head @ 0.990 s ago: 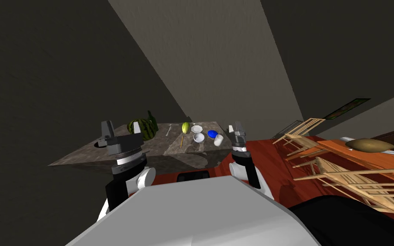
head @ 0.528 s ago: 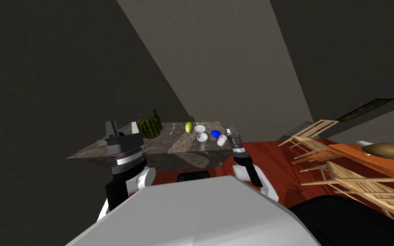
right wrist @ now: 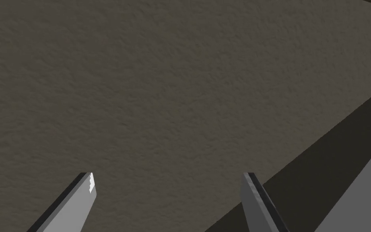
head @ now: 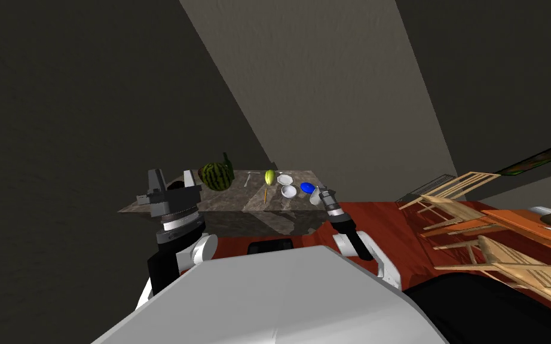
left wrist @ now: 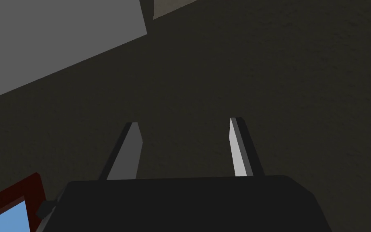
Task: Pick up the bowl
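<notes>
A small white bowl (head: 289, 191) stands on the dark stone counter (head: 226, 206), near its right end. Beside it are a white plate (head: 285, 179), a blue rounded object (head: 307, 187) and a white cup (head: 315, 196). My right gripper (head: 326, 192) is raised in front of the counter's right end, close to the cup, and its fingers (right wrist: 86, 193) stand open with nothing between them. My left gripper (head: 173, 179) is held up in front of the counter's left part. It is open and empty too (left wrist: 184, 123).
The counter also carries a watermelon (head: 216, 176), a dark bottle (head: 227, 161), a yellow-green fruit (head: 269, 177) and a pencil (head: 265, 195). Wooden chairs (head: 465, 185) and an orange table (head: 525, 224) stand on the red floor (head: 388, 221) at the right.
My view has swung, so the counter now sits further right and looks smaller. My right arm has reached forward and lower toward the counter's right end. The left arm has kept its pose.
</notes>
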Available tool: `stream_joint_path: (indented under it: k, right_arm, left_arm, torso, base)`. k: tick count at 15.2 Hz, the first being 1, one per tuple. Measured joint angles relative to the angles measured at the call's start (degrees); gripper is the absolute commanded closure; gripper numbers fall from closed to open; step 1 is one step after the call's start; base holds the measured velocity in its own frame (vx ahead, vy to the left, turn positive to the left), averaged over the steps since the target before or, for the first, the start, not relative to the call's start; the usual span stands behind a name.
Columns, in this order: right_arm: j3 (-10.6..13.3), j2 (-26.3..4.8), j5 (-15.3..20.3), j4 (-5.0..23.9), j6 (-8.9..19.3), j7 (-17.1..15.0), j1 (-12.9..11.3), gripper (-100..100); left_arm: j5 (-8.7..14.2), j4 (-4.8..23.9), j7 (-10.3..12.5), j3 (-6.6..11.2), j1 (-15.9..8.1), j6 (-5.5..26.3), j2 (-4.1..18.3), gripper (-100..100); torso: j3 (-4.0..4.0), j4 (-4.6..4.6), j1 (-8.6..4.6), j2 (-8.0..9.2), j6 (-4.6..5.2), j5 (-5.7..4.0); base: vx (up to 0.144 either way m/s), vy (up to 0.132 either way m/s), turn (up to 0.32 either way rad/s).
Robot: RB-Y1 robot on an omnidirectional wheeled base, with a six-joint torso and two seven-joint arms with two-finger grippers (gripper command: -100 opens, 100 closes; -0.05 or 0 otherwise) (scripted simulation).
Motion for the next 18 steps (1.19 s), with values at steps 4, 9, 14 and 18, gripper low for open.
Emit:
stream_joint_path:
  k: [4,9,14,18]
  right_arm:
    - [-0.74,-5.36,1.95,4.39,-0.22,0.83,0.94,-100]
    - [-1.19,-11.7,4.54,9.45,0.68,2.12,1.55,-100]
    - [-1.97,-17.79,6.55,13.33,1.22,2.79,2.61,-100]
    - [-2.42,-22.79,8.51,16.95,1.59,3.63,3.47,-100]
  left_arm:
    - [0.0,0.0,0.0,0.0,0.0,0.0,0.0,0]
    - [0.0,0.0,0.0,0.0,0.0,0.0,0.0,0]
    - [0.0,0.0,0.0,0.0,0.0,0.0,0.0,0]
    - [0.0,0.0,0.0,0.0,0.0,0.0,0.0,0]
  torso:
    - [-0.02,-0.01,0.12,-0.03,-0.01,0.03]
    - [-0.02,0.0,0.12,-0.03,0.01,0.04]
    - [-0.05,-0.02,0.1,-0.09,-0.02,0.02]
    - [-0.04,-0.01,0.13,-0.07,-0.02,0.04]
  base:
    - [-0.01,0.092,0.133]
    - [-0.006,0.092,0.112]
    - [0.009,0.081,0.118]
    - [0.006,0.092,0.12]
